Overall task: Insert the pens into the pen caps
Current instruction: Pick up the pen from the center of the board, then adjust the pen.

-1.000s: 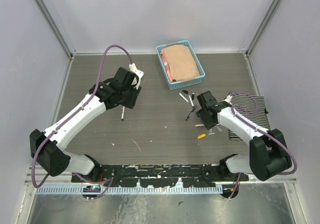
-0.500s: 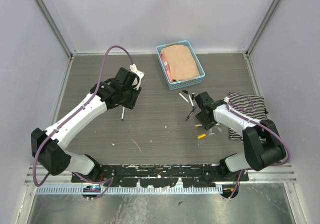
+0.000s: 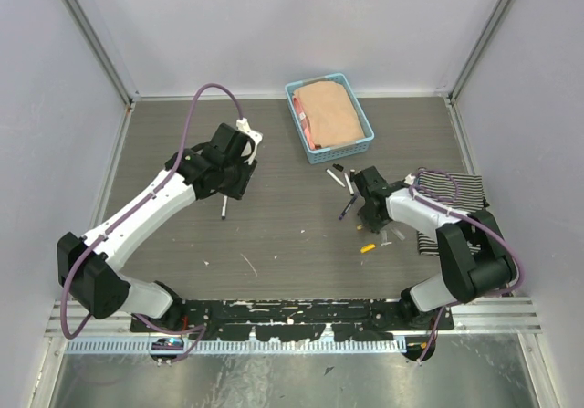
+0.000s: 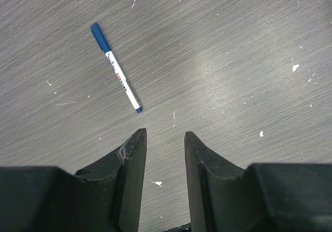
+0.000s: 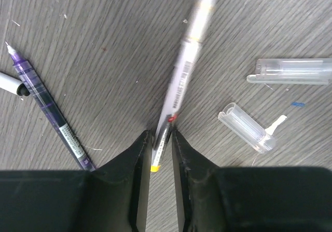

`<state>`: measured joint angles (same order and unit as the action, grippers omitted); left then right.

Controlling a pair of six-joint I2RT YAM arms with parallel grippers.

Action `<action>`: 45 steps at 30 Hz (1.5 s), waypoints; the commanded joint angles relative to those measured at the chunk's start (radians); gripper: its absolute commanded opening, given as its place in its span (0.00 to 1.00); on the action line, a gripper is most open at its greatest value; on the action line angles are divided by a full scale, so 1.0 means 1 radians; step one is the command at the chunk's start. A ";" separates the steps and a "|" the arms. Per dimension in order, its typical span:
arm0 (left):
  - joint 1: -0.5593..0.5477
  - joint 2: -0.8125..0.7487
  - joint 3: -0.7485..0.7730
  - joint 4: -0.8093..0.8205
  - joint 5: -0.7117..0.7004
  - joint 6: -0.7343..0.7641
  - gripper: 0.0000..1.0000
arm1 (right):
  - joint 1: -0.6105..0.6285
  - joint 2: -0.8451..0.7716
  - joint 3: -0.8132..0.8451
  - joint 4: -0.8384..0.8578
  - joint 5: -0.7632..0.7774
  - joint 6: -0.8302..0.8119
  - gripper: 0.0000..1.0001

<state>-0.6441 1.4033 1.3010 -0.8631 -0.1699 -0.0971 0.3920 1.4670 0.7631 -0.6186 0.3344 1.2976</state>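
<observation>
Print on the white pen point(image 5: 182, 79) is too blurred to read; the right hand point(image 5: 160, 136) pinches its yellow-tipped end, while the left hand point(image 4: 165, 136) hangs narrowly open above the counter point(image 4: 244, 40).

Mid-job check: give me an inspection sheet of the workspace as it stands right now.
Surface: grey wood-grain table, white flecks.
Job's things: blue-capped pen lies ahead of the left fingers; white pen; purple pen, uncapped; long clear cap; short clear cap; yellow cap.
Clutter: blue basket holding tan cloth; striped cloth.
Grippers: left gripper open, empty; right gripper shut on the white pen.
Cables: purple cables loop over both arms.
Surroundings: grey walls, metal frame.
</observation>
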 commanded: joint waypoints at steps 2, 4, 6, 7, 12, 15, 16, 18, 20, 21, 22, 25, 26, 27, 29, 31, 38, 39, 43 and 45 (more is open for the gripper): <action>0.001 -0.008 0.032 -0.019 0.006 -0.006 0.41 | 0.007 -0.005 -0.002 0.048 0.007 -0.030 0.24; 0.001 -0.021 0.033 -0.021 0.018 -0.021 0.42 | 0.006 -0.018 -0.010 0.063 -0.006 -0.056 0.20; 0.000 -0.040 0.027 -0.015 0.033 -0.043 0.42 | 0.007 -0.037 -0.014 0.076 -0.022 -0.091 0.15; 0.001 -0.051 0.019 -0.008 0.038 -0.054 0.43 | 0.006 -0.046 -0.016 0.082 -0.032 -0.109 0.14; 0.000 -0.118 -0.028 0.070 0.100 -0.118 0.45 | 0.007 -0.139 -0.045 0.118 -0.057 -0.207 0.12; 0.002 -0.165 -0.056 0.124 0.137 -0.165 0.47 | 0.006 -0.241 -0.082 0.168 -0.074 -0.291 0.11; 0.001 -0.176 -0.063 0.143 0.152 -0.184 0.47 | 0.006 -0.283 -0.098 0.187 -0.084 -0.323 0.11; 0.001 -0.193 -0.082 0.186 0.187 -0.219 0.48 | 0.005 -0.372 -0.137 0.241 -0.126 -0.401 0.11; 0.001 -0.212 -0.107 0.232 0.220 -0.254 0.49 | 0.006 -0.467 -0.173 0.295 -0.191 -0.473 0.12; 0.002 -0.221 -0.117 0.261 0.235 -0.276 0.50 | 0.007 -0.511 -0.192 0.322 -0.226 -0.512 0.12; 0.001 -0.230 -0.130 0.291 0.249 -0.296 0.51 | 0.007 -0.558 -0.208 0.344 -0.259 -0.544 0.12; 0.001 -0.260 -0.175 0.397 0.304 -0.366 0.55 | 0.009 -0.667 -0.239 0.387 -0.340 -0.611 0.11; 0.001 -0.271 -0.192 0.443 0.320 -0.392 0.56 | 0.009 -0.692 -0.243 0.393 -0.368 -0.625 0.10; 0.001 -0.279 -0.212 0.491 0.337 -0.419 0.57 | 0.008 -0.704 -0.243 0.400 -0.392 -0.635 0.09; 0.000 -0.289 -0.250 0.586 0.379 -0.465 0.58 | 0.011 -0.719 -0.248 0.428 -0.450 -0.656 0.08; 0.001 -0.286 -0.274 0.662 0.410 -0.509 0.60 | 0.018 -0.737 -0.262 0.483 -0.514 -0.662 0.07; -0.008 -0.244 -0.284 0.778 0.455 -0.585 0.61 | 0.145 -0.720 -0.238 0.646 -0.538 -0.629 0.06; -0.012 -0.239 -0.285 0.785 0.456 -0.589 0.61 | 0.175 -0.709 -0.226 0.665 -0.522 -0.624 0.05; -0.034 -0.213 -0.292 0.817 0.466 -0.599 0.62 | 0.289 -0.637 -0.174 0.745 -0.453 -0.606 0.04; -0.040 -0.198 -0.293 0.831 0.481 -0.601 0.62 | 0.327 -0.601 -0.155 0.783 -0.439 -0.592 0.04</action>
<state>-0.6674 1.1805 1.0245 -0.1181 0.2703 -0.6762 0.6518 0.8169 0.5262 -0.0051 -0.1509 0.6868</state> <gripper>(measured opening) 0.619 0.185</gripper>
